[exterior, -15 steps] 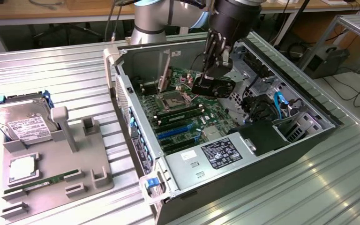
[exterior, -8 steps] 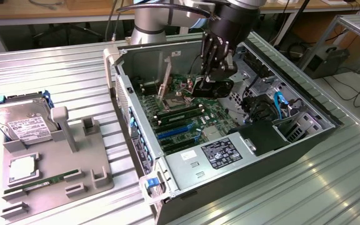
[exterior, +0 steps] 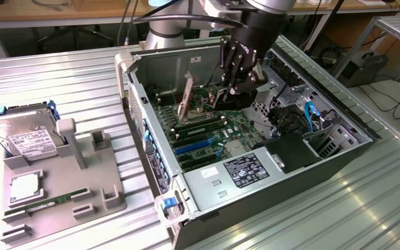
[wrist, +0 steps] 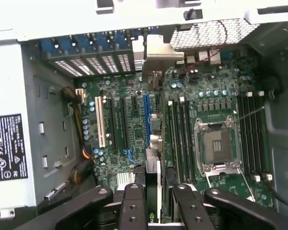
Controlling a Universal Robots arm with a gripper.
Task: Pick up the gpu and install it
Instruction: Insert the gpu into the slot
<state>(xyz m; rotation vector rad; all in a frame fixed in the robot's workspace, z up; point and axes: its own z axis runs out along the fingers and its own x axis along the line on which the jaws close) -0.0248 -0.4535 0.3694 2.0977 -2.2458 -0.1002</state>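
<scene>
End effector [wrist: 157, 208] partly spread, pinching gpu [wrist: 154, 143] upright, edge-on over mobo [wrist: 216, 100].

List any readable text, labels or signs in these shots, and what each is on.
No text is legible enough to quote.
White label on the hard drive: print and barcode, too small to read.
Black label on the power supply: white print, too blurred to read.
Same black label, wrist view: triangular warning signs, wording unreadable.
</scene>
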